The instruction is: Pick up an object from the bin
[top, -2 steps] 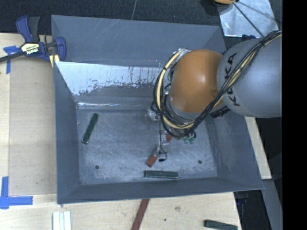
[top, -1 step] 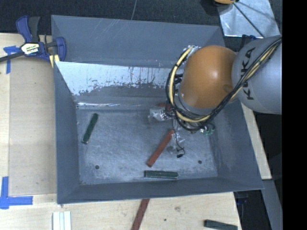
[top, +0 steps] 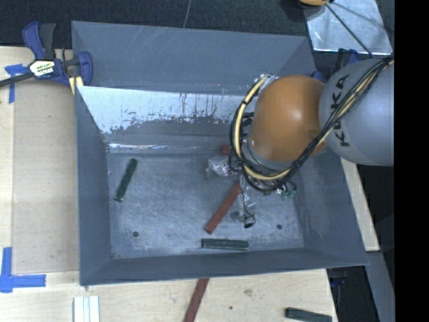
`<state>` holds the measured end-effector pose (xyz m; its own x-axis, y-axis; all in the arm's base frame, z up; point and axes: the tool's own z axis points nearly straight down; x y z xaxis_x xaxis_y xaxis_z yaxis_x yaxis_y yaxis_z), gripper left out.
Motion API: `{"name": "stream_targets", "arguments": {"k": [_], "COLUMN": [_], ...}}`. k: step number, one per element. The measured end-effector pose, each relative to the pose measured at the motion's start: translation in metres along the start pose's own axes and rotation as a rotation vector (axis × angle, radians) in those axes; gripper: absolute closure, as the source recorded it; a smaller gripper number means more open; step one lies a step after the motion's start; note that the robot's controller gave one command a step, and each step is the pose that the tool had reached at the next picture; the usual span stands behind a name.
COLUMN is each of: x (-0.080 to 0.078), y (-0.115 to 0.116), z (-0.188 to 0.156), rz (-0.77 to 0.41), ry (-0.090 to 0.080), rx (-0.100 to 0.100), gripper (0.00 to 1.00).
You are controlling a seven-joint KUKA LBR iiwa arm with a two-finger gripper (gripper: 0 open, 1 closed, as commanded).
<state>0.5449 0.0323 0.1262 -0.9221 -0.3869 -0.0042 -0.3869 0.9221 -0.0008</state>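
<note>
My gripper hangs below the arm's orange dome, low over the bin floor right of the middle. A reddish-brown flat stick lies slanted just to its left, its upper end right beside the gripper; whether they touch I cannot tell. A crumpled silvery piece lies up and to the left of the gripper, partly under the dome. Along the front wall, below the gripper, lies a dark green bar.
A second green bar lies slanted at the far left of the bin floor. The arm and its cables cover the bin's right rear part.
</note>
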Motion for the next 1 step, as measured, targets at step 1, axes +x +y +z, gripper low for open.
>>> {"name": "stream_targets", "arguments": {"k": [1], "x": [-0.0104], "y": [0.0048], "z": [0.0397], "rz": [-0.216], "ry": [0.003], "rx": [0.000], "gripper": [0.00]}}
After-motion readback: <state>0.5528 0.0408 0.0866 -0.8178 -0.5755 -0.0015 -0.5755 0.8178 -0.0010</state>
